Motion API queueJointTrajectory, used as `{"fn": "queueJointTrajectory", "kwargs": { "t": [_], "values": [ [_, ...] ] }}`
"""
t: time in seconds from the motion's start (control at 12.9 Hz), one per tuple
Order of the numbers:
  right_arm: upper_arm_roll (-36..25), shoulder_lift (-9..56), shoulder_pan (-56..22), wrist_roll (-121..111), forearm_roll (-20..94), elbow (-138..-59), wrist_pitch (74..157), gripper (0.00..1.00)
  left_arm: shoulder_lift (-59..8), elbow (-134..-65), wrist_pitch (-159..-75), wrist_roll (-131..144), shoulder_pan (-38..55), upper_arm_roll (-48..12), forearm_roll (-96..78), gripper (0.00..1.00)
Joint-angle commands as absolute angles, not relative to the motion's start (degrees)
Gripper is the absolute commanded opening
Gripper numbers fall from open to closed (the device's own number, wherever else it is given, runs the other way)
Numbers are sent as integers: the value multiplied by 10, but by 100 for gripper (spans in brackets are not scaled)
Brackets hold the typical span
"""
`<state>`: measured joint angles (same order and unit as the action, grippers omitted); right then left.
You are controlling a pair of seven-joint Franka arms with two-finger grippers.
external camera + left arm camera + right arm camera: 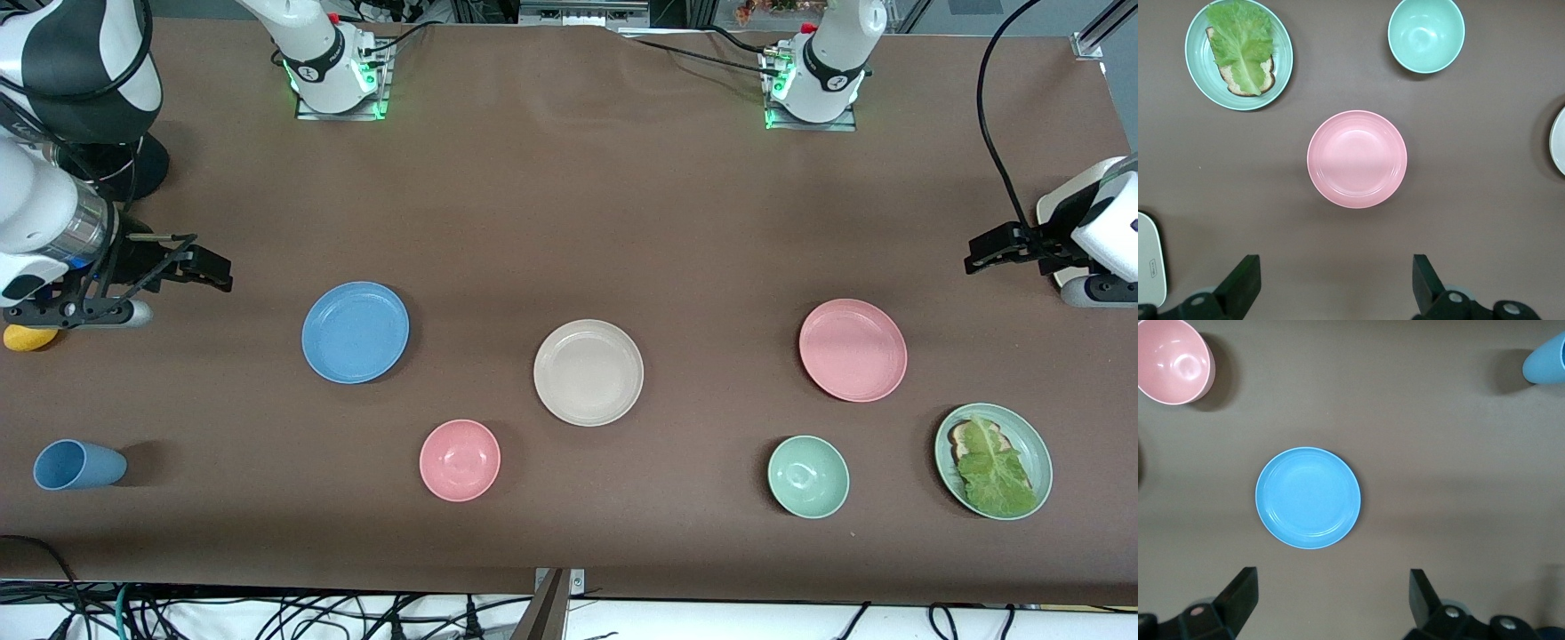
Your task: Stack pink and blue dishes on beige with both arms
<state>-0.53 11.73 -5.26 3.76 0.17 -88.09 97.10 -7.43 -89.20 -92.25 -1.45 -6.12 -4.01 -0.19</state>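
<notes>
Fingers spread wide and empty on both: left gripper (pixel 1335 283) above worktop (pixel 569 222) near pink plate (pixel 853 349), right gripper (pixel 1331 603) near blue plate (pixel 355 332); beige plate (pixel 588 372) between.

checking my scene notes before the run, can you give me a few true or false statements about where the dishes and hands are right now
1. The beige plate is bare. True.
2. The pink plate sits on the beige plate. False: it lies apart, toward the left arm's end.
3. The left hand is open and holds nothing. True.
4. The right hand grips the blue plate. False: it is open, clear of the plate.
5. Lettuce lies in the pink bowl. False: it lies on the green plate.
</notes>
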Motion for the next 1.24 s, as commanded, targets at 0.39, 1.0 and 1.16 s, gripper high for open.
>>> {"fn": "queueJointTrajectory", "kwargs": {
  "t": [0.39,1.0,1.16],
  "values": [
    [-1,116,-51,47,-4,-878,970,100,-69,-901,-926,-24,-59,-44,12,100],
    [-2,119,-48,47,1,-879,969,100,-69,-901,-926,-24,-58,-45,12,100],
    [-2,119,-48,47,1,-879,969,100,-69,-901,-926,-24,-58,-45,12,100]
  ]
}}
